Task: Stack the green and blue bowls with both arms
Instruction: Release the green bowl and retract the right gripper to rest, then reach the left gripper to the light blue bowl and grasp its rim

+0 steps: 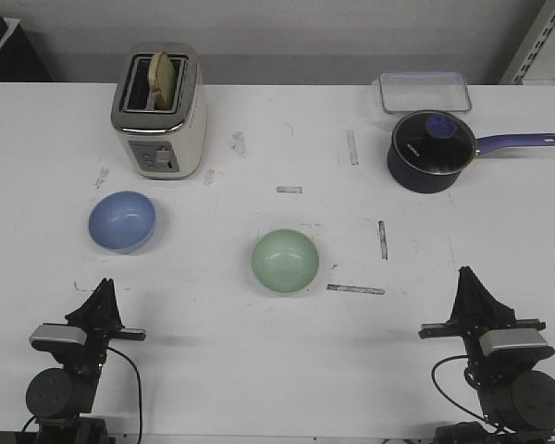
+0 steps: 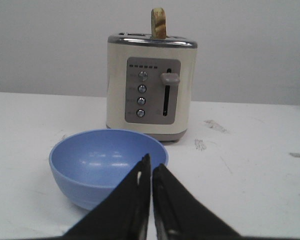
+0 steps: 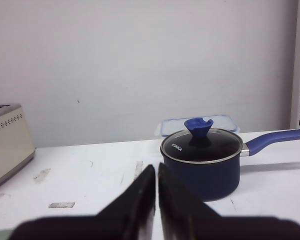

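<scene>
- Both arms sat parked at the near table edge; we judged no step of the stacking as begun.
- Left gripper [image 1: 102, 289]: fingers pressed together, nothing between them, confirmed in the left wrist view [image 2: 151, 167].
- Right gripper [image 1: 468, 277]: likewise closed and empty, confirmed in the right wrist view [image 3: 156, 172].
- Blue bowl [image 1: 122, 221] stood upright on the white table [image 1: 259, 370], directly ahead of the left gripper and in front of the toaster [image 1: 159, 109]. The two were close, but apart.
- Green bowl [image 1: 285, 262] stood upright near the table centre, well apart from the blue one and closer to neither arm by much.
- Saucepan [image 1: 431, 152] and clear container [image 1: 425, 91] were at the far right, clear of both bowls.
- Risks we noted: the jaws must open before any approach, otherwise a closed tip would shove a bowl away.
- Smooth rounded rims could slip from a thin-finger pinch, tilting or dropping the bowl.
- A long reach on the blue bowl could bump the toaster behind it.
- Both arms converging at centre could collide while nesting.
</scene>
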